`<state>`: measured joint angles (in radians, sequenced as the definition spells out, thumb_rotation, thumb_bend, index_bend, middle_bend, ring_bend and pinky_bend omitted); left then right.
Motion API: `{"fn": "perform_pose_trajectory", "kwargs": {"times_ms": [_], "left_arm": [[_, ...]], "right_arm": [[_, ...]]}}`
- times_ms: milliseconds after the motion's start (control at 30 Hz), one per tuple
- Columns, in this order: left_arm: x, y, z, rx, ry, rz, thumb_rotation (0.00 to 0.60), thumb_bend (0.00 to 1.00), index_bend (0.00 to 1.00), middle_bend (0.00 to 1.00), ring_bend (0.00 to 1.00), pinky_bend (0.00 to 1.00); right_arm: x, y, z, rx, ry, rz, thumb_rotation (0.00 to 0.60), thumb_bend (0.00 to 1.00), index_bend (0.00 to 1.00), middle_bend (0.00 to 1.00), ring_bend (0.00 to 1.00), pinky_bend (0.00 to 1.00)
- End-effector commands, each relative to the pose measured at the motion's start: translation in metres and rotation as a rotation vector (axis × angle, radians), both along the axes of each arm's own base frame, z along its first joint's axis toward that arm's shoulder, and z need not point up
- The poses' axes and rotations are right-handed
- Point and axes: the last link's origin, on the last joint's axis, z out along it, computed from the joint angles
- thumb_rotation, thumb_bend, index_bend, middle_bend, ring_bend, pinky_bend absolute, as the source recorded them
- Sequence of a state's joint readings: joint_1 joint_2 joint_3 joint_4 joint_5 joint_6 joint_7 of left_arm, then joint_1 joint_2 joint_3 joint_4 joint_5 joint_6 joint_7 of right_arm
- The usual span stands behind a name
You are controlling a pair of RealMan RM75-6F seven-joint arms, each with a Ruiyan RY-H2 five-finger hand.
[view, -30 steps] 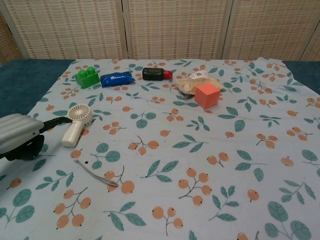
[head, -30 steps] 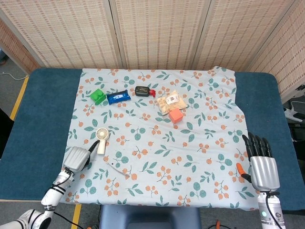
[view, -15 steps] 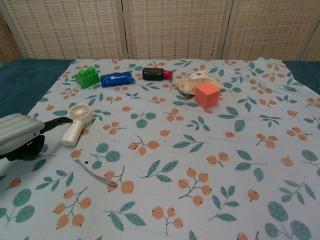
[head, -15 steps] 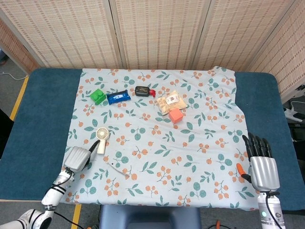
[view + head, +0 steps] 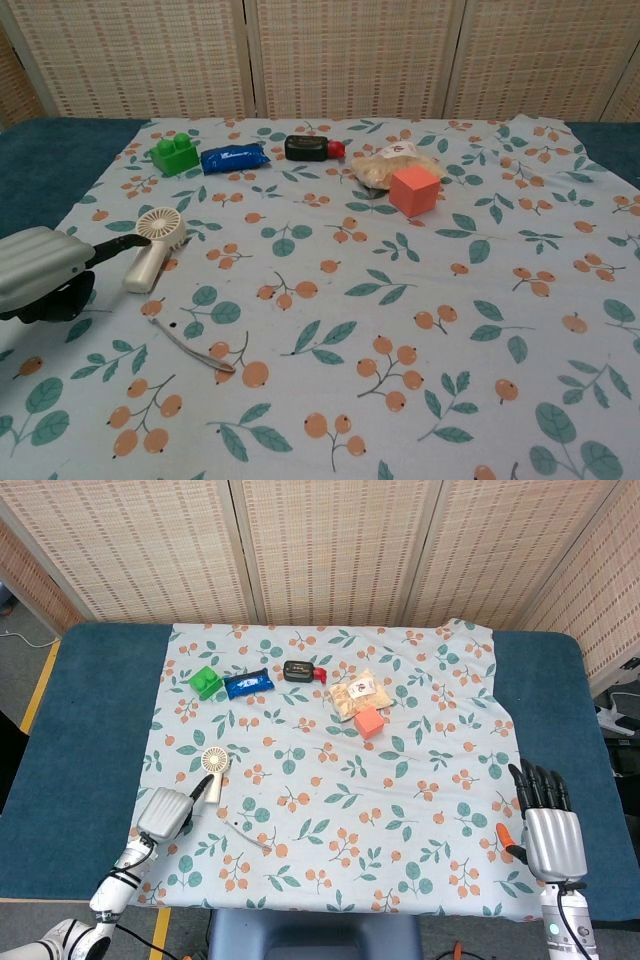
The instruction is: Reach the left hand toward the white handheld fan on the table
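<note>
Left hand (image 5: 165,812) is hovering low over the near-left part of the floral cloth (image 5: 400,810), one dark finger (image 5: 120,245) extending toward the white handheld fan (image 5: 212,771), tip reaching the fan's round head in the chest view; can't tell if it's actually touching. Remaining fingers look curled under the silver back of the hand, nothing held. The fan is lying flat on the cloth, head pointing away from the robot, handle angling back toward the near edge, just ahead and right of the left hand. Thin metal tweezers (image 5: 250,832) are lying near the fan's handle, closer to the robot. Right hand (image 5: 550,825) is sitting flat at the near-right edge of the blue desk (image 5: 90,730), fingers straight and slightly apart, holding nothing. Far side of the cloth is carrying a green toy brick (image 5: 205,682), a blue snack packet (image 5: 248,683), a black device with a red end (image 5: 300,671), a clear bag of snacks (image 5: 358,695) and an orange cube (image 5: 369,722) touching the bag.
</note>
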<state>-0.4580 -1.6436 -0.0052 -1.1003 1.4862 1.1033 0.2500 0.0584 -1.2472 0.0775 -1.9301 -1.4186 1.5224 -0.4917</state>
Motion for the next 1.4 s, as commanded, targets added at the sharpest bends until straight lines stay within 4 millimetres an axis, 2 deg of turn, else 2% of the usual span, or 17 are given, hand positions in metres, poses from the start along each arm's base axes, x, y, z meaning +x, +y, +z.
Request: {"fn": "perform_pose_trajectory", "kwargs": {"times_ms": [33, 833, 1000, 1133, 1200, 1300, 1333, 1400], "left_arm": [[0.000, 0.000, -0.001, -0.003, 0.005, 0.001, 0.600, 1.00, 0.00, 0.99, 0.89, 1.00], [-0.011, 0.001, -0.004, -0.047, 0.048, 0.044, 0.600, 1.00, 0.00, 0.99, 0.89, 1.00], [-0.003, 0.001, 0.002, -0.028, 0.018, 0.017, 0.600, 1.00, 0.00, 0.99, 0.89, 1.00], [0.015, 0.000, 0.020, 0.057, -0.099, -0.068, 0.600, 1.00, 0.00, 0.96, 0.86, 1.00], [0.021, -0.002, 0.031, 0.091, -0.146, -0.103, 0.600, 0.97, 0.00, 0.92, 0.83, 1.00], [0.026, -0.014, 0.054, 0.131, -0.200, -0.131, 0.600, 0.83, 0.00, 0.83, 0.77, 0.98], [0.027, -0.023, 0.064, 0.140, -0.220, -0.128, 0.600, 0.75, 0.00, 0.77, 0.72, 0.94], [0.023, -0.041, 0.080, 0.141, -0.246, -0.106, 0.600, 0.63, 0.00, 0.60, 0.56, 0.79]], "right_arm": [[0.000, 0.000, 0.000, 0.000, 0.001, 0.000, 0.600, 0.19, 0.00, 0.00, 0.00, 0.00], [0.001, 0.001, 0.001, -0.004, 0.008, 0.002, 0.600, 0.19, 0.00, 0.00, 0.00, 0.00], [0.002, 0.001, 0.001, -0.004, 0.009, 0.004, 0.600, 0.19, 0.00, 0.00, 0.00, 0.00], [0.005, 0.002, 0.002, -0.008, 0.010, 0.012, 0.600, 0.18, 0.00, 0.00, 0.00, 0.00], [0.006, 0.003, 0.002, -0.009, 0.010, 0.016, 0.600, 0.19, 0.00, 0.00, 0.00, 0.00], [0.009, 0.005, 0.003, -0.010, 0.012, 0.022, 0.600, 0.18, 0.00, 0.00, 0.00, 0.00], [0.010, 0.005, 0.003, -0.010, 0.010, 0.021, 0.600, 0.18, 0.00, 0.00, 0.00, 0.00], [0.012, 0.007, 0.003, -0.009, 0.006, 0.018, 0.600, 0.18, 0.00, 0.00, 0.00, 0.00]]}}
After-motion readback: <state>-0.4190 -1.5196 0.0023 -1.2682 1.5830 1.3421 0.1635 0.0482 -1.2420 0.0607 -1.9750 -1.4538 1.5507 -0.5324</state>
